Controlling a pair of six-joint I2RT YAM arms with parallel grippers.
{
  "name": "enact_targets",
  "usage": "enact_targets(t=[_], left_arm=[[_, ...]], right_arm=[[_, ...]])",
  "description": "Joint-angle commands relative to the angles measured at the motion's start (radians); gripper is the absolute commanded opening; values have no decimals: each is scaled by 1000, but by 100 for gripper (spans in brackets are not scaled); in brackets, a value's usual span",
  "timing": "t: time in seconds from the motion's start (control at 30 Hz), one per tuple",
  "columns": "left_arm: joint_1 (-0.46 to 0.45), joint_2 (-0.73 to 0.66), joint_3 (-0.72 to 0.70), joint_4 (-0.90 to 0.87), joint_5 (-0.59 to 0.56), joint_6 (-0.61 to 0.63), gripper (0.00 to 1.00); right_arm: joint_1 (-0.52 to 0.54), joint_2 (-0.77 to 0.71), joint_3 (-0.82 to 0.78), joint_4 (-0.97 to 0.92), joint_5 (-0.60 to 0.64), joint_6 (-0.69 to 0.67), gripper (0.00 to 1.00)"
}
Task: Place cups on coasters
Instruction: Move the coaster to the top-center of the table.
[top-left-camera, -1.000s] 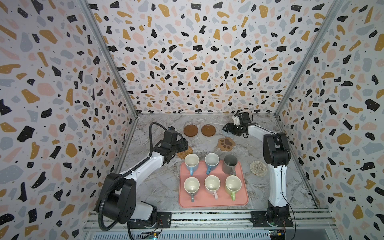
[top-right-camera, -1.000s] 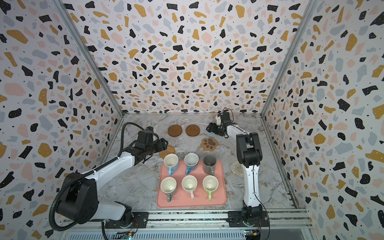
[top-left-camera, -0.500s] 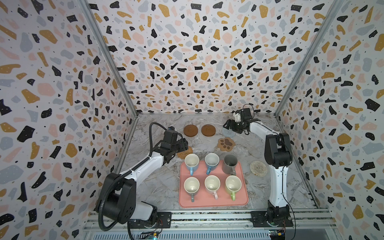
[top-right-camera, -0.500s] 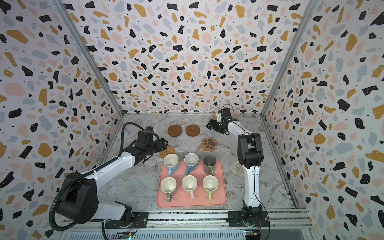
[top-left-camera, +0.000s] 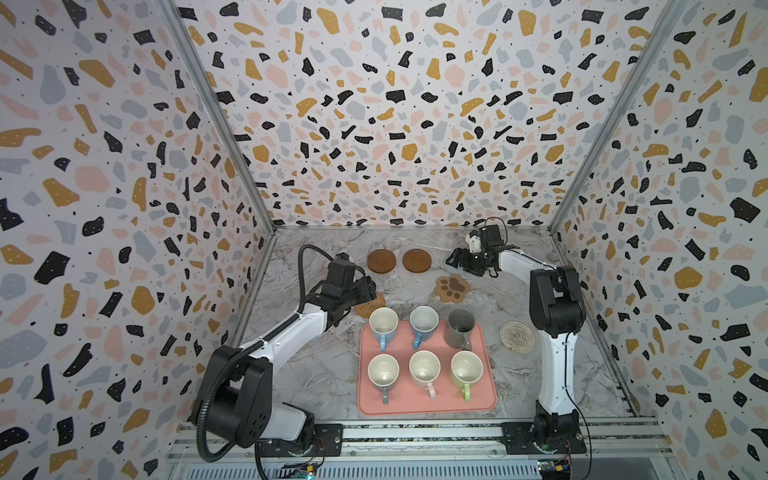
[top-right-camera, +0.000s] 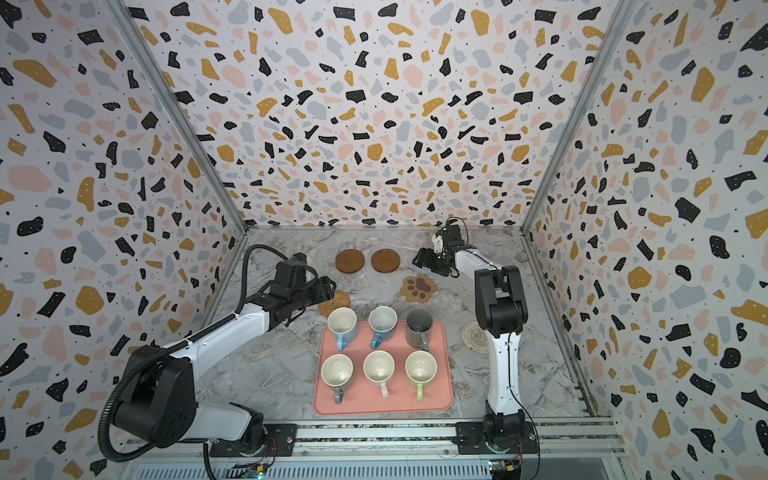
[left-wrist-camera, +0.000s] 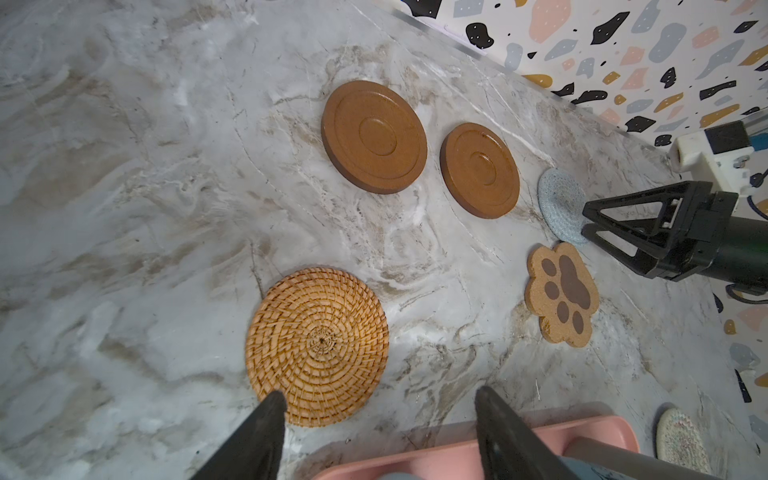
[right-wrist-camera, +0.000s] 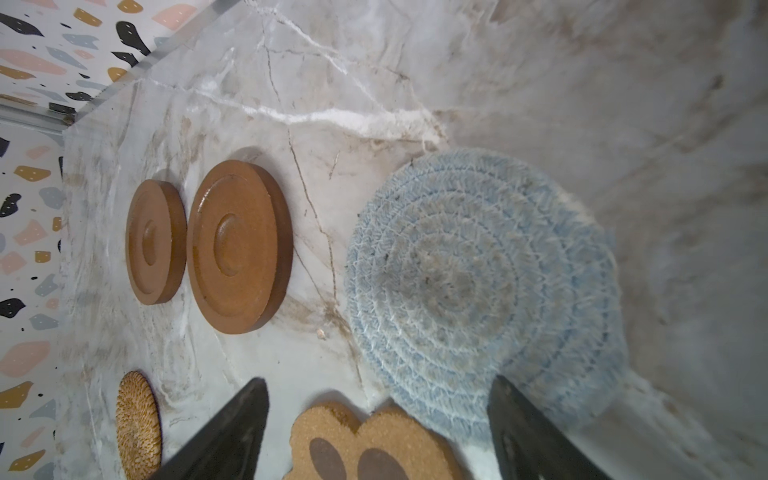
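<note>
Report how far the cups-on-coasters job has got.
Done: nothing; all six cups sit on the pink tray. In hand: nothing; the left gripper is open near the rattan coaster, the right gripper open near the blue woven coaster. Left: all six placements.

No letters, numbers, brand names or labels can be read in any view. The only sign is a dark paw print with four toe pads on the paw-shaped coaster, which lies flat on the marble surface, nearer its far edge.
</note>
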Motion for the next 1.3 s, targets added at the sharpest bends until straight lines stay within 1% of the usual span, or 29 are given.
enact_targets(t=[0.0, 0.3, 0.8, 1.1, 1.27], left_arm=[[-7, -15, -16, 25, -3, -9, 73], [-7, -16, -19, 25, -5, -10, 73], [-6, 5, -7, 14, -9, 1, 73], [-6, 42, -2, 1, -2, 19, 73], [-10, 87, -2, 6, 7, 30, 73]], right_arm=[[-1, 15, -6, -4, -12, 0, 85], [1, 24, -18, 5, -25, -1, 85], [4, 34, 9, 16, -41, 22, 85], [4, -60, 61, -9, -43, 19, 85], [-1, -123, 75, -23, -41, 10, 86]])
